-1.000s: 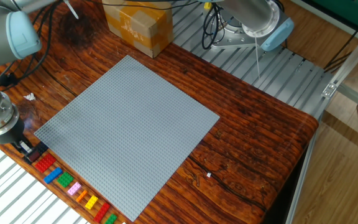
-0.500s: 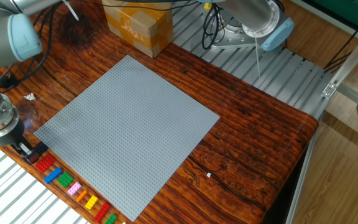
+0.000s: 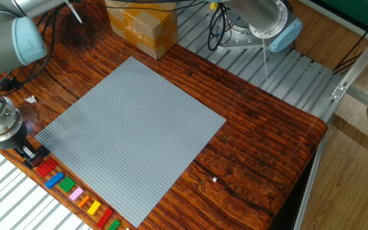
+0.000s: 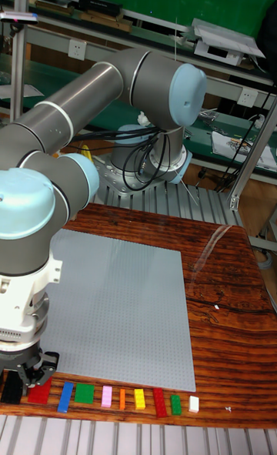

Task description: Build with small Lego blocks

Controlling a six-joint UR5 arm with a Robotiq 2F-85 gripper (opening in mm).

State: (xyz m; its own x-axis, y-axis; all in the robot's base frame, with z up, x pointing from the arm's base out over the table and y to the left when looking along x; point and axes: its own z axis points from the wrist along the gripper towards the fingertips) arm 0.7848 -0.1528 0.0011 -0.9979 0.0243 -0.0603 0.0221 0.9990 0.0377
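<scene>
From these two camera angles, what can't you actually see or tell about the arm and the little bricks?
- Gripper: the fingers are open, but exactly how wide is unclear.
- Black small Lego brick: the gripper covers it in the fixed view; whether they touch is unclear.
- Row of small coloured Lego bricks: studs too small to count in the tall view.
- Brown cardboard box: cut off by the top edge of the fixed view.

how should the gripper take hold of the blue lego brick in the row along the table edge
Grip the blue brick across its narrow width, on its two long side faces, coming straight down from above. It lies flat as a slim bar, with the red brick and green brick close beside it, so probably only a top-down pinch with barely opened fingers fits those gaps.
</scene>
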